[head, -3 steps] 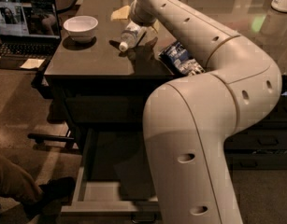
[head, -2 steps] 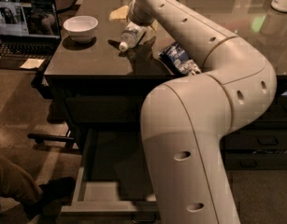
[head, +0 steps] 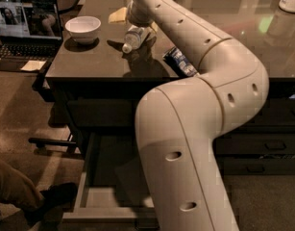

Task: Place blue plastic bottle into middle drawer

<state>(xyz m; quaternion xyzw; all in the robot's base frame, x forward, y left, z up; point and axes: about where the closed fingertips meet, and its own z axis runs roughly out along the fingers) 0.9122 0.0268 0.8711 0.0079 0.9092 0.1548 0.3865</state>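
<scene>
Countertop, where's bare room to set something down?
Bare: the front strip of the countertop between the white bowl and the snack bag. Crowded: the back middle, where the gripper sits at the blue plastic bottle.

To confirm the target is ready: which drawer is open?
The middle drawer, pulled out low on the left, its grey inside showing; the right-hand drawers are shut. The gripper is at the blue plastic bottle on the desk.
</scene>
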